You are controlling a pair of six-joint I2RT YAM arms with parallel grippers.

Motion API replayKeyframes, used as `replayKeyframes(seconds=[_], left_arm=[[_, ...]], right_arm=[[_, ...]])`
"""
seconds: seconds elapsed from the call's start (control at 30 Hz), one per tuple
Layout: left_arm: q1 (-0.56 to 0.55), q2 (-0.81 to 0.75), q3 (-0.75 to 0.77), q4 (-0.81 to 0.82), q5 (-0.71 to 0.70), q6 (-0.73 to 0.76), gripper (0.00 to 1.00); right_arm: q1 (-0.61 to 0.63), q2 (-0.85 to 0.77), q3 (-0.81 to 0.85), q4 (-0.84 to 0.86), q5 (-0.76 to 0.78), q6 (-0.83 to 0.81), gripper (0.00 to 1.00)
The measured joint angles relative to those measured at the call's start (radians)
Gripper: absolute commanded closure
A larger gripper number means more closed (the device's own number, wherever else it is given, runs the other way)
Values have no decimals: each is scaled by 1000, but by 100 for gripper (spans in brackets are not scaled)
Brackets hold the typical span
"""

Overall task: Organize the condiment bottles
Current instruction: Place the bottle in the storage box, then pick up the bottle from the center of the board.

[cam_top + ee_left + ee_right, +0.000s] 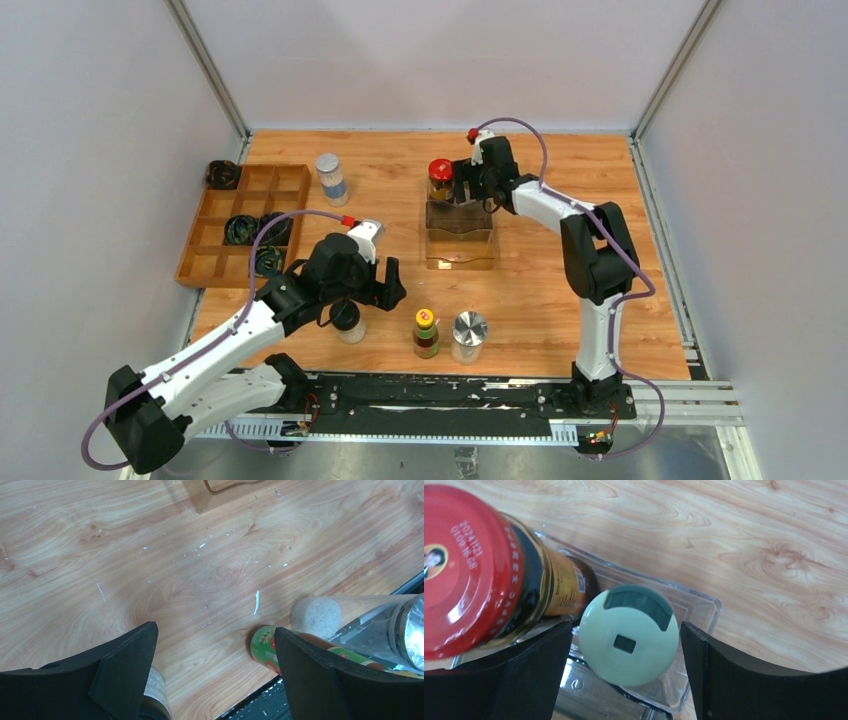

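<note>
- Six jars and bottles in all: two inside the clear tray (460, 262) at mid-table, four outside it.
- At the tray's far end stand one red-lidded jar (441, 172) and one pale-capped shaker (629, 640), side by side and nearly touching.
- The right gripper (626, 625) straddles the shaker with its jaws spread. A sliver of tray shows beside the cap, so it is not clamped.
- Along the near edge, one yellow-capped sauce bottle (426, 333) and one silver-lidded jar (468, 336) stand just beside each other.
- One black-capped jar (347, 320) stands further left, partly under the left arm.
- The left gripper (215, 630) hangs over bare table (200, 570) with its jaws wide apart, holding nothing.
- One blue-labelled jar (331, 178) stands alone at the far left, just beside the wooden compartment tray (215, 265).
- Black coiled bundles (240, 230): one lies in the wooden tray's far corner, and about three sit in its other compartments (tangled, so the count is unsure).
</note>
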Motion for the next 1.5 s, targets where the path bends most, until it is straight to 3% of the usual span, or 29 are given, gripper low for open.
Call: replayKeyframes(seconds=[0.27, 0.37, 0.57, 0.8, 0.97, 1.2, 1.5], left_arm=[[0, 10, 42, -39, -27, 3, 5], [-1, 49, 125, -76, -62, 17, 0], [-1, 155, 333, -117, -148, 59, 0], [24, 247, 462, -148, -168, 79, 0], [108, 308, 539, -160, -168, 84, 0], [324, 471, 628, -161, -179, 85, 0], [377, 710, 794, -167, -227, 109, 0]], right_arm=[[-2, -122, -36, -84, 31, -8, 12], [-2, -210, -49, -116, 52, -14, 12], [-2, -395, -54, -186, 80, -14, 14], [-2, -646, -189, -273, 48, 29, 14], [-2, -787, -281, -366, 8, 74, 14], [0, -970, -399, -441, -45, 118, 14], [1, -991, -460, -480, -71, 134, 14]])
